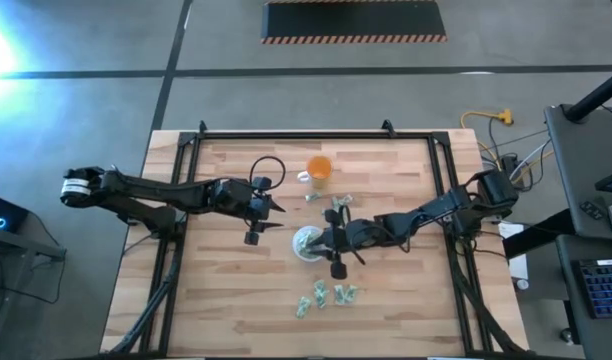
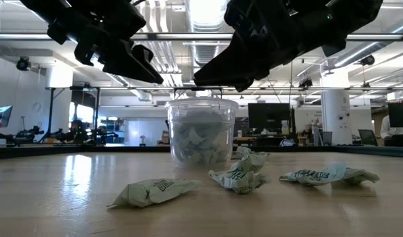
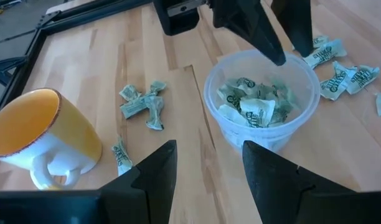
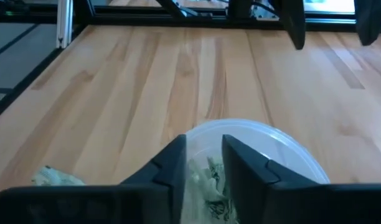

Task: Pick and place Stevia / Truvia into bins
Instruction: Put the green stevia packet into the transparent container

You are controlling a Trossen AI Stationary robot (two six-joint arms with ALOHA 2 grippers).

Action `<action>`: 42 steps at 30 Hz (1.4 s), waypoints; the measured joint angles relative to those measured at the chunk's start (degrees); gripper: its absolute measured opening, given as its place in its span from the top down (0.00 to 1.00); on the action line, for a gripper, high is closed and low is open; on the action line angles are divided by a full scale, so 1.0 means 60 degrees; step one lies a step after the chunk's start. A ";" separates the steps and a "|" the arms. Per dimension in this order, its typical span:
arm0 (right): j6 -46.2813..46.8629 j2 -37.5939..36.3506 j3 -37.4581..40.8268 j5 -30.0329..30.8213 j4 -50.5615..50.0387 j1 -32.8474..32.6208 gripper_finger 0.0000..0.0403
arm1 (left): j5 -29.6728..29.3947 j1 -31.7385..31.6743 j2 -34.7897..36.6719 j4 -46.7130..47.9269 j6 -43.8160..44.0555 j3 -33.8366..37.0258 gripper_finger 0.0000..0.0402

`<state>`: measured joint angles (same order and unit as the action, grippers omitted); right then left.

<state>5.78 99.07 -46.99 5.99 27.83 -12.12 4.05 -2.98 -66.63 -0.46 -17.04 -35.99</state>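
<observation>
1. Clear round bin [image 1: 308,243] standing upright near the middle of the wooden table [image 1: 216,300], already well stocked with crumpled pale green sachets [image 3: 253,106].
2. Right gripper [image 4: 204,163] hanging right over the bin's rim, fingers [image 4: 172,165] parted by a narrow gap, nothing pinched between them, only packets inside the bin showing through the gap.
3. Left gripper [image 3: 206,163] hovering clear of the bin on the side away from the right arm, fingers [image 3: 156,171] partly open and holding nothing.
4. Loose sachets [image 1: 324,297] lying in a small cluster near the bin toward the table's front edge, apart from it.
5. From table height, three crumpled packets [image 2: 238,176] in front of the bin, the middle one nearest its base.
6. More loose packets [image 1: 336,203] just beyond the bin toward the orange cup [image 1: 319,170], a twisted pair [image 3: 144,104] lying between cup and bin.
7. Orange cup with white handle standing well apart from the bin toward the table's back edge.
</observation>
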 joint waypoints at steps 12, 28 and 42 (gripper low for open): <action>-0.0463 -0.0987 -0.0284 0.0092 -0.2352 -0.0095 0.61 | 0.0175 0.0106 0.0000 0.0391 0.0056 -0.0004 0.59; 0.1782 -0.3014 -0.0145 0.3025 -0.7434 -0.0120 0.69 | -0.2066 -0.0027 -0.0419 0.0203 -0.0272 -0.0015 0.59; 0.2465 -0.2871 -0.0080 0.2486 -0.7351 -0.0187 0.69 | -0.0946 -0.1452 -0.3525 -0.2318 -0.1465 -0.0011 0.59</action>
<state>20.57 81.84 -47.46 20.91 -16.28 -13.24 -1.62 -11.70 -87.78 -14.36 -25.83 -36.05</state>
